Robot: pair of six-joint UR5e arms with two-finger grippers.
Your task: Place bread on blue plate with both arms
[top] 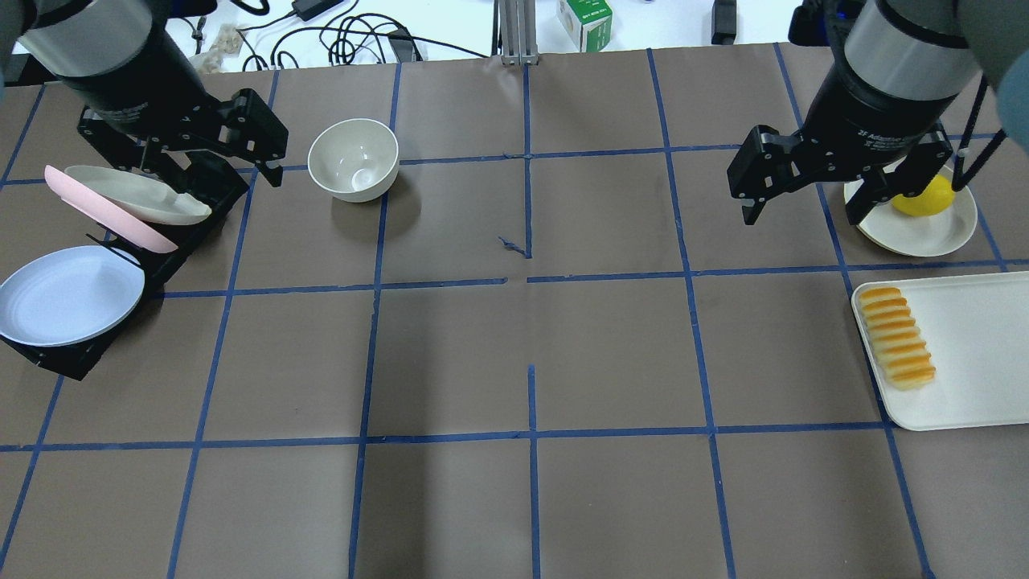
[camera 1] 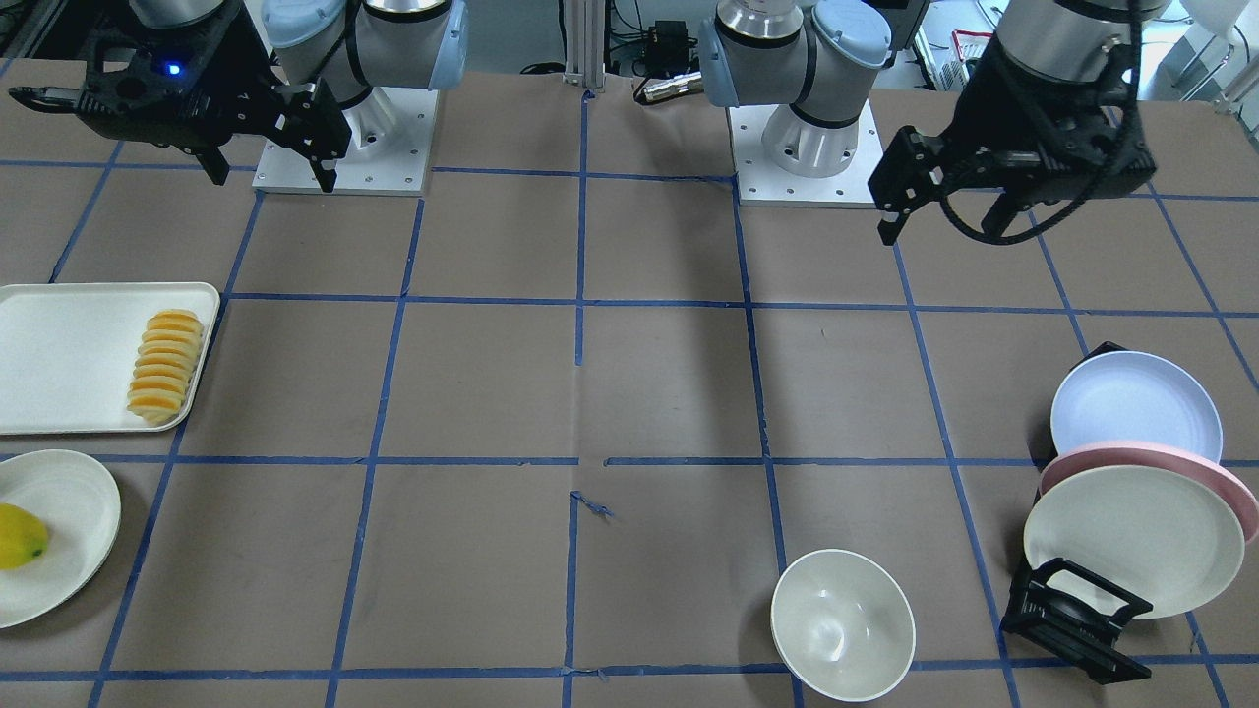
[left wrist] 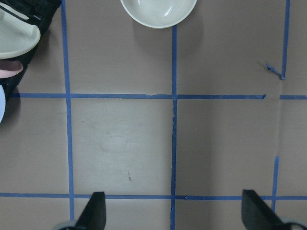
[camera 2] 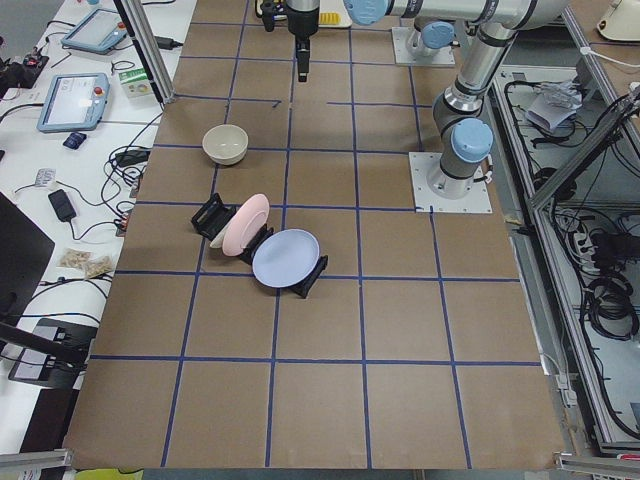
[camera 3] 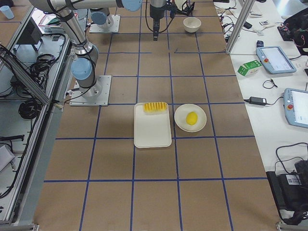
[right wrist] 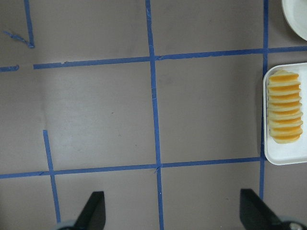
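Observation:
The bread (camera 1: 165,366) is a ridged orange-yellow loaf lying at the edge of a white tray (camera 1: 59,354); it also shows in the overhead view (top: 897,338) and the right wrist view (right wrist: 285,113). The blue plate (camera 1: 1136,406) leans in a black rack (camera 1: 1072,619) at the table's other end, as the overhead view (top: 68,295) shows too. My left gripper (top: 205,165) hangs open and empty high above bare table, to the side of the rack. My right gripper (top: 808,205) hangs open and empty, high above the table, beside the tray.
A pink plate (camera 1: 1131,457) and a cream plate (camera 1: 1131,541) lean in the same rack. A cream bowl (camera 1: 842,624) stands near the rack. A cream plate (camera 1: 69,511) holding a yellow fruit (camera 1: 20,536) sits beside the tray.

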